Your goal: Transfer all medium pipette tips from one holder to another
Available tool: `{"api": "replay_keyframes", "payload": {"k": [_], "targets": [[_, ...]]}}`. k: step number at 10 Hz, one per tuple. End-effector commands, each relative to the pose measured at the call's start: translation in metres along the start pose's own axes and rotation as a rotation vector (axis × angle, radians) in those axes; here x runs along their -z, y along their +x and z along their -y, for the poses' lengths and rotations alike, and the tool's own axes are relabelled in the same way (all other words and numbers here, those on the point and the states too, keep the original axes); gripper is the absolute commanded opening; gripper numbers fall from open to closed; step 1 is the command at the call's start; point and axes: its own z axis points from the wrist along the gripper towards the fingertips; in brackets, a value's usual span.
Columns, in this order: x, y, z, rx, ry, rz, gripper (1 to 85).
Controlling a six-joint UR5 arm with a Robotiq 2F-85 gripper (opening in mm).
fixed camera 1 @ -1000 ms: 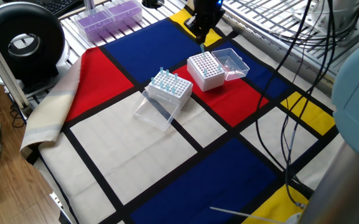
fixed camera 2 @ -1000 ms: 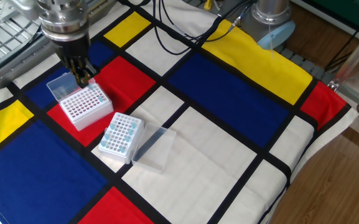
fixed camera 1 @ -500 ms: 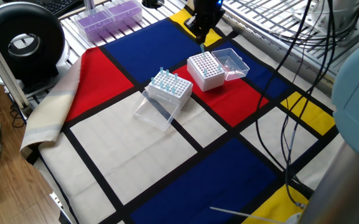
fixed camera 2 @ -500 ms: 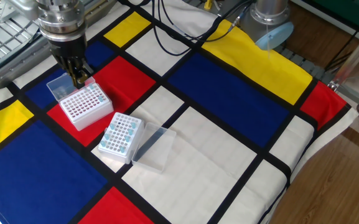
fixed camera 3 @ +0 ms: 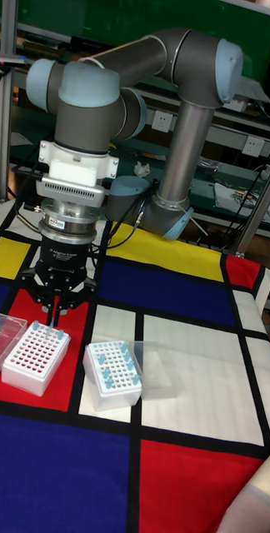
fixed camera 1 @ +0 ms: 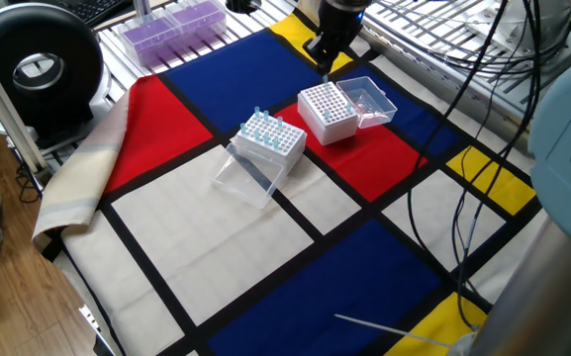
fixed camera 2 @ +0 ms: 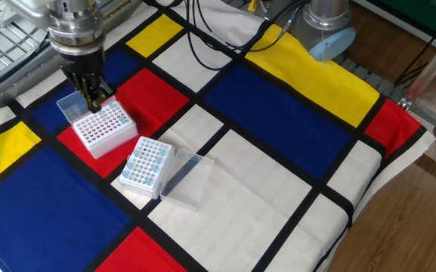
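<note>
Tips (fixed camera 3: 110, 379) stand upright with blue tops up in the right rack (fixed camera 2: 146, 162), a white plastic block of drilled holes, clear lid hinged open beside it so the pincer can reach. A few sit along the far row of the left rack (fixed camera 2: 100, 126). Gripper (fixed camera 3: 55, 311) hangs above that row, fingers nearly together; cannot tell whether a tip is pinched. Printed cloth (fixed camera 2: 278, 121) underneath.

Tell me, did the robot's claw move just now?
Yes. The black two-finger gripper moved down slightly above the white rack box with red holes. Whether it holds a tip is too small to tell. That box and the white rack of blue-topped tips stayed put.
</note>
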Motion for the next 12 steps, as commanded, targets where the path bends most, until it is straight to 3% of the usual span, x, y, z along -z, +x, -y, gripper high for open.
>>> {"api": "replay_keyframes", "payload": {"k": [1,12], "targets": [[-0.006,0.002,0.002,-0.005,-0.018,0.026,1.0],[-0.006,0.014,0.011,-0.007,-0.023,0.036,1.0]]}}
